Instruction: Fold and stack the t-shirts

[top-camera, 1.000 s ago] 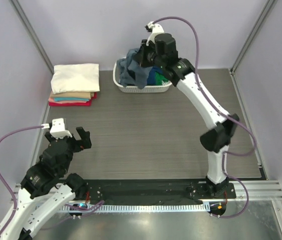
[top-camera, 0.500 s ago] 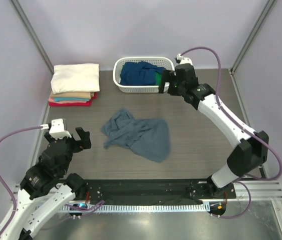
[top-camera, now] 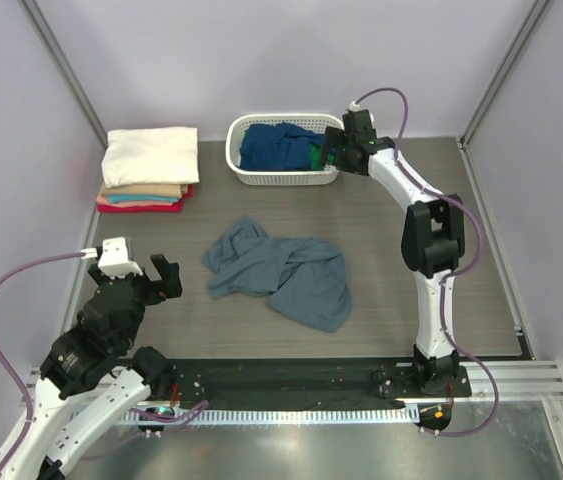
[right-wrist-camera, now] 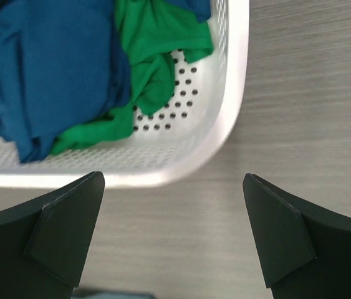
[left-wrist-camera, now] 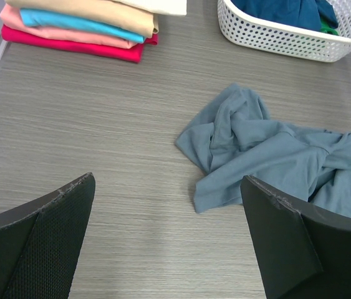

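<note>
Now one grey-blue shirt [top-camera: 281, 270] lies crumpled mid-table [top-camera: 391, 250], a blue shirt [top-camera: 276, 145] and a green shirt [top-camera: 317, 157] sit in the single basket [top-camera: 261, 178], five folded shirts [top-camera: 146, 170] stack far left, and the left gripper [left-wrist-camera: 168, 180] and right gripper [right-wrist-camera: 174, 177] both gape empty above grey wood-grain, between lilac walls [top-camera: 211, 60].

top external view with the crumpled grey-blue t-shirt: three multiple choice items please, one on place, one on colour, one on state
1. Where does the crumpled slate grey-blue cloth t-shirt lie?
A on the table, apart from the white plastic lattice basket
B inside that basket
C on a folded stack

2. What colour is the shirt beside the dark blue shirt in the basket?
A red
B cream
C green

3. How is the right gripper?
A shut on a shirt
B open, holding nothing
C shut on the basket rim

Answers:
1 A: it is spread on bare table in front of the basket.
2 C: the green shirt shows in the right wrist view.
3 B: its fingers stand wide apart.
</note>
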`<state>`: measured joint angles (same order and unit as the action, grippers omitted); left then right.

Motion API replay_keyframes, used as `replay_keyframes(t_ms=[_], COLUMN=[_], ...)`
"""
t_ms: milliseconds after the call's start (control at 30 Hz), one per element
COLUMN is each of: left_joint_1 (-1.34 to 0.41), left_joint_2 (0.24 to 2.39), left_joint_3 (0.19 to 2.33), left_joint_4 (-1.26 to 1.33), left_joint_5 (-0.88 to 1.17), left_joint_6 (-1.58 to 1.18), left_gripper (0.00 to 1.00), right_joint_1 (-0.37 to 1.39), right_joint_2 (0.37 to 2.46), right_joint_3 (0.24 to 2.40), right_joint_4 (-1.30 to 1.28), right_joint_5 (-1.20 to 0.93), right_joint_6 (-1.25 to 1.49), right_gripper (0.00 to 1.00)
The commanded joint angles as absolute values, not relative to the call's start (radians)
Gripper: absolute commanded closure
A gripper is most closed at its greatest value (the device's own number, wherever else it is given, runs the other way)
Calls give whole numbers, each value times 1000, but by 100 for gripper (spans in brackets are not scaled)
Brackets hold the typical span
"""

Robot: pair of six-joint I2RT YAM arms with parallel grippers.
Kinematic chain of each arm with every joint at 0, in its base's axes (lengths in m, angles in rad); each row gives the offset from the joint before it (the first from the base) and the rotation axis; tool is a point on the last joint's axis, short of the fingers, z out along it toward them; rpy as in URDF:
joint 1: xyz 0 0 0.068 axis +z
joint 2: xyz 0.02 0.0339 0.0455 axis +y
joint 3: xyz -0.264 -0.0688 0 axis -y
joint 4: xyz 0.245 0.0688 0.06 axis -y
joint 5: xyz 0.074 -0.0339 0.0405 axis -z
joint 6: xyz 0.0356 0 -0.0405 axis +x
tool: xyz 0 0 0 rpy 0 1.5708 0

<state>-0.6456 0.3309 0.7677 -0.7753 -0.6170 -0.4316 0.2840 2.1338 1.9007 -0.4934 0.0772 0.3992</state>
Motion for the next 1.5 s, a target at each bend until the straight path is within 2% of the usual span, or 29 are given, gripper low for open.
replay_keyframes(t_ms=[0, 100, 200, 233, 300, 333, 367, 400, 467, 833, 1000, 1067, 1100, 1133, 1167, 1200, 1300, 1467], left_joint_1=[-640, -638, -634, -630, -627, -624, -624, -623, -623, -623, -623, -623, -623, -623, -623, -623, -621, -621], left_joint_2=[333, 334, 339, 339, 342, 347, 348, 351, 353, 354, 354, 359, 360, 362, 364, 364, 362, 360], left_joint_3=[767, 769, 769, 769, 769, 770, 770, 770, 770, 770, 769, 770, 770, 770, 770, 770, 770, 770], left_joint_4=[-744, -744, -744, -744, -742, -742, -742, -742, -742, -738, -738, -738, -736, -736, -736, -736, -736, -736], left_joint_5=[-634, -638, -637, -637, -635, -632, -634, -630, -630, -621, -620, -617, -615, -614, -615, -615, -617, -611], left_joint_6=[-423, -426, -425, -425, -425, -426, -423, -422, -422, -419, -417, -417, -416, -416, -414, -414, -416, -414], left_gripper=[0, 0, 0, 0, 0, 0, 0, 0, 0, 0, 0, 0, 0, 0, 0, 0, 0, 0], right_joint_1=[265, 258, 253, 249, 241, 235, 218, 209, 180, -83, -219, -267, -278, -299, -307, -311, -322, -318], right_joint_2=[2233, 2325, 2361, 2368, 2391, 2399, 2410, 2413, 2407, 2183, 2189, 2245, 2272, 2293, 2342, 2362, 2391, 2289], right_joint_3=[2040, 2141, 2175, 2184, 2192, 2200, 2206, 2210, 2210, 1967, 2008, 2110, 2155, 2243, 2290, 2336, 2479, 2416], right_joint_4=[-492, -526, -534, -532, -528, -526, -525, -523, -522, -518, -518, -523, -526, -529, -532, -543, -571, -555], right_joint_5=[100, 98, 106, 103, 95, 92, 75, 66, 64, 175, 225, 239, 248, 258, 255, 258, 320, 264], right_joint_6=[399, 391, 379, 371, 357, 360, 368, 373, 380, 397, 377, 358, 351, 350, 342, 339, 337, 385], right_gripper=[0, 1, 13, 30, 51, 73, 80, 92, 99, 99, 99, 97, 86, 71, 52, 26, 13, 11])
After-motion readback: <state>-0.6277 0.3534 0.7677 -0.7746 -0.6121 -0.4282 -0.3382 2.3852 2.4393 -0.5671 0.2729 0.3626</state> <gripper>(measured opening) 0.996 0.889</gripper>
